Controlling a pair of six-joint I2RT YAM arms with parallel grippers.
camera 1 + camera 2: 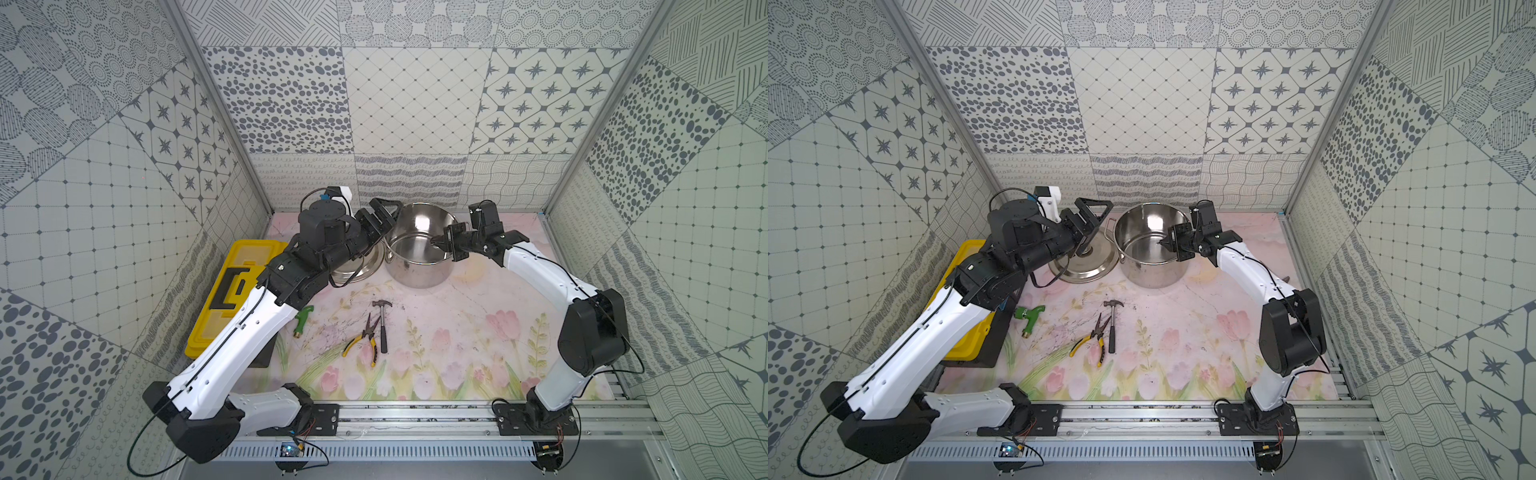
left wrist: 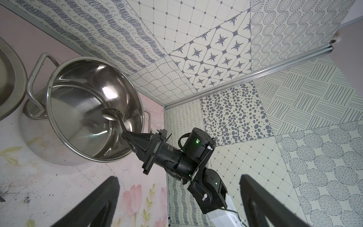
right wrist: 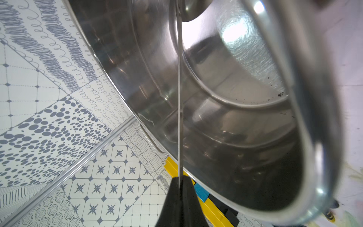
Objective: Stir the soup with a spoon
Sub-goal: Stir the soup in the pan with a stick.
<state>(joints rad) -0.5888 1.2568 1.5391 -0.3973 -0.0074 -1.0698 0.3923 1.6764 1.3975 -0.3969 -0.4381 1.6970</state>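
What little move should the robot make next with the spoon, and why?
Probably sweep the spoon in a slow circle inside the pot. The right arm's jaws are shut on its handle, its bowl sits inside the pot, and the lid lies off to the side, so nothing seems to block stirring.

Two arms with white shells and black joints.
The left arm (image 1: 237,340) and right arm (image 1: 540,266) carry thin black cables (image 1: 130,451) and sit on black screwed base plates (image 1: 536,419); the right gripper (image 2: 125,136) has black wedge-shaped fingers, with small green lights (image 2: 197,140) behind it.
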